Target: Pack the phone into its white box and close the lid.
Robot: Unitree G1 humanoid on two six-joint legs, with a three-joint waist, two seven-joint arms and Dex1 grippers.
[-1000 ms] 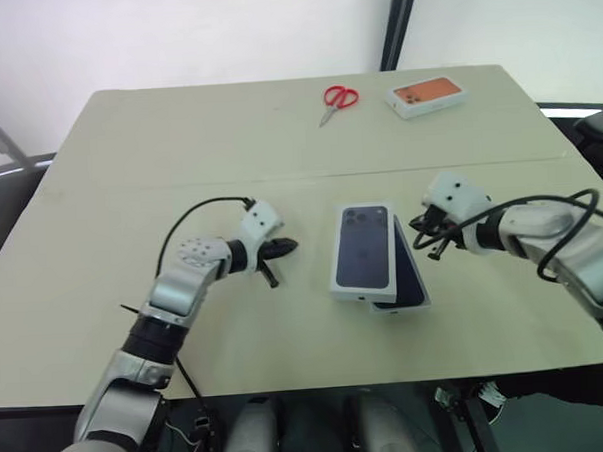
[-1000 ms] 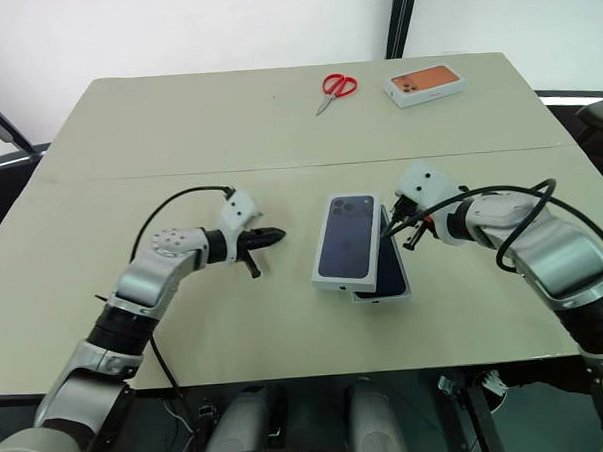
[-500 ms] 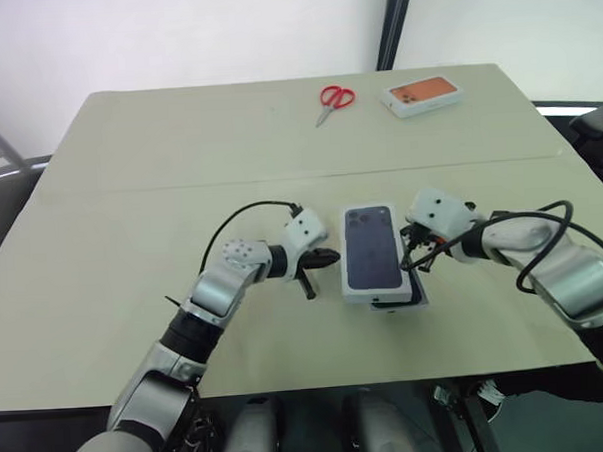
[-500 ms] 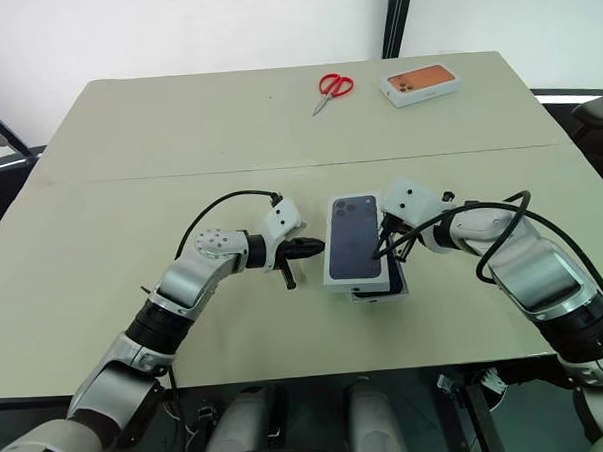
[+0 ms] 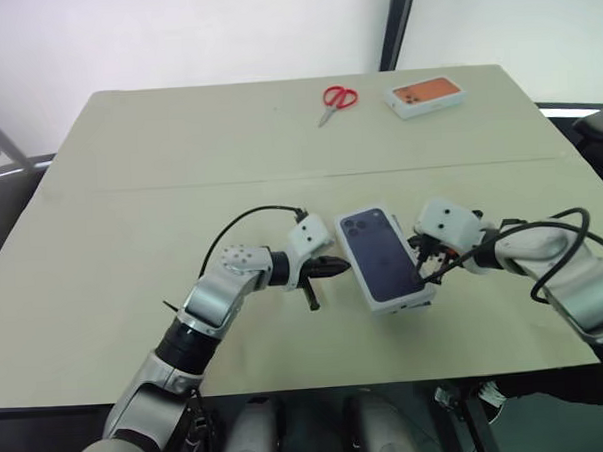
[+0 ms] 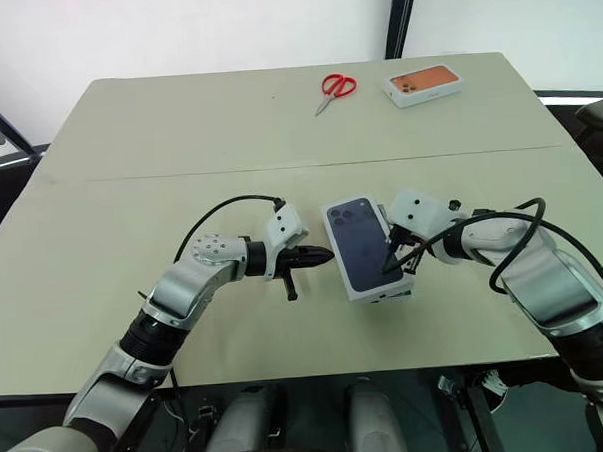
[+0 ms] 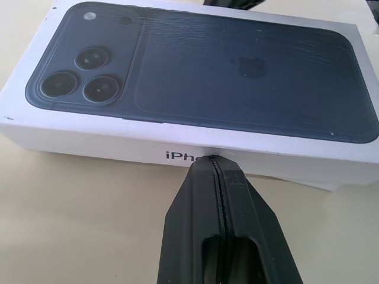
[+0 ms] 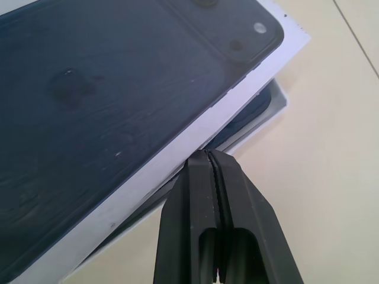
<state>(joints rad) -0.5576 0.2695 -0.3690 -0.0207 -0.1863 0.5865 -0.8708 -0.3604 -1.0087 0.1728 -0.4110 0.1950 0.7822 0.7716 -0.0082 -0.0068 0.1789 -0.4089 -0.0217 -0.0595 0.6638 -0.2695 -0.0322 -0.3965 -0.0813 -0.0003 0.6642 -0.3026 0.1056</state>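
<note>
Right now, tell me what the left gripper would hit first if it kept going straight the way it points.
The left gripper, fingers shut, points at the long side wall of the lid, just below the printed phone. It would probably meet that white wall first; its tips look at or nearly on it already.

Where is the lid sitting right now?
In the head views the lid lies printed face up near the table's front centre, askew over the white box, between the shut left hand and shut right hand.
</note>
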